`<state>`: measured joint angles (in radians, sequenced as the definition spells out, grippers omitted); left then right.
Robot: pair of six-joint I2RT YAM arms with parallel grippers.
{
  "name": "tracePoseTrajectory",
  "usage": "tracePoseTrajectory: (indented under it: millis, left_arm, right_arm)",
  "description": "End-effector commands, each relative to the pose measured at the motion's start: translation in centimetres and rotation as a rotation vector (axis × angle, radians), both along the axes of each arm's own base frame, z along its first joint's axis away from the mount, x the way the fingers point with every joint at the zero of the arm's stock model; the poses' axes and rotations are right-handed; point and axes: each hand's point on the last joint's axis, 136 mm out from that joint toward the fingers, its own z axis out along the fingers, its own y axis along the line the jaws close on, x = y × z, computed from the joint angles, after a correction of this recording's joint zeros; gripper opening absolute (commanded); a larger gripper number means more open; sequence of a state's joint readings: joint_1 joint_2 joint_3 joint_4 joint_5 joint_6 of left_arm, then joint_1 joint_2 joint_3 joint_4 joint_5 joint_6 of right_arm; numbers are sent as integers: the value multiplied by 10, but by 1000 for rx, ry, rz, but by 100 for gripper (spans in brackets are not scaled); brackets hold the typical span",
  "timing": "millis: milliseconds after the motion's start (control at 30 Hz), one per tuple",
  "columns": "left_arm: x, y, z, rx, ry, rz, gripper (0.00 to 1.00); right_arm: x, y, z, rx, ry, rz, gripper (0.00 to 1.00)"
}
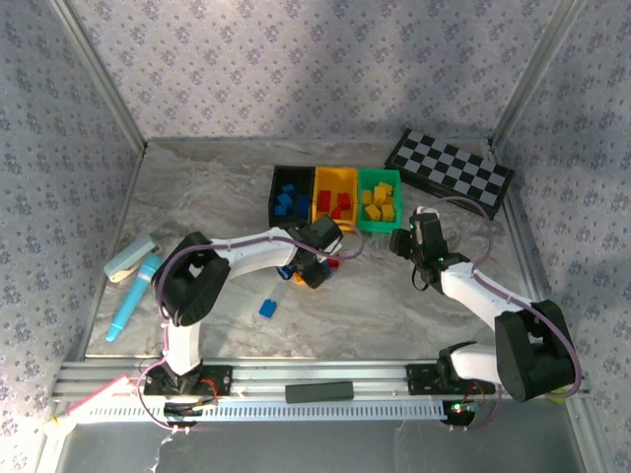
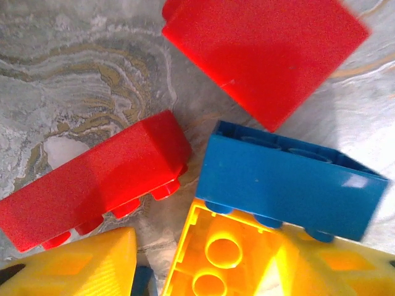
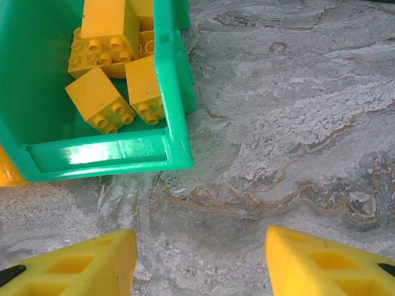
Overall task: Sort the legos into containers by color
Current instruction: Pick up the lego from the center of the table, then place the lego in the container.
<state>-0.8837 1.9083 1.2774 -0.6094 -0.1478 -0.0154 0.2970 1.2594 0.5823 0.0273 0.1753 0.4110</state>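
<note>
The three containers stand in a row at the back: a black one (image 1: pixel 286 192) with blue legos, a yellow-orange one (image 1: pixel 335 192) with red legos, and a green one (image 1: pixel 380 200) (image 3: pixel 176 92) with several yellow legos (image 3: pixel 102 98). My left gripper (image 1: pixel 314 264) (image 2: pixel 213 246) is low over a cluster of legos, open. A yellow-orange brick (image 2: pixel 228 259), hollow side up, lies between its fingers with a gap on the left side. Beyond it lie a blue brick (image 2: pixel 284 182) and two red bricks (image 2: pixel 92 185) (image 2: pixel 265 49). My right gripper (image 1: pixel 414 241) (image 3: pixel 200 240) hangs open over bare table, right of the green bin.
A lone blue lego (image 1: pixel 267 308) lies on the table in front of the cluster. A checkerboard (image 1: pixel 449 172) leans at the back right. A light blue marker (image 1: pixel 133 296) and a pale grey object (image 1: pixel 131 258) lie at the left. Walls close in the table.
</note>
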Motion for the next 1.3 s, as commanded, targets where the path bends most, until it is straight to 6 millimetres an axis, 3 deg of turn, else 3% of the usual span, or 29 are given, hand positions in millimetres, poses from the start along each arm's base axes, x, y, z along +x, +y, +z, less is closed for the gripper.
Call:
tracePoseTrajectory:
  millis: [0,100,233,667,800,933,1100,1267]
  left_arm:
    - [1,9,-11,76,15,-4,58]
    - [-3,8,-13,63,34,-1,48]
    - [-3,4,0,22,19,15,38]
    - [2,-25,103,-151,-171,8,33]
    - [22,-48,146,-282,-273,27,30]
    - [43,-73,173,-356,-342,34,28]
    - [80,-108,182,-395,-344,89,26]
    - [109,-155,183,-467,-290,77,26]
  right_arm:
    - [6,0,14,2,-36,-14,58]
    - [6,1,15,3,-38,-11,58]
    - [6,1,14,7,-39,-10,58]
    - [5,3,14,27,-33,-6,58]
    - [4,1,14,22,-35,-13,58]
    - [4,1,15,24,-37,-15,58]
    - [5,-5,14,17,-32,-31,58]
    - [4,-9,13,26,-33,-41,58]
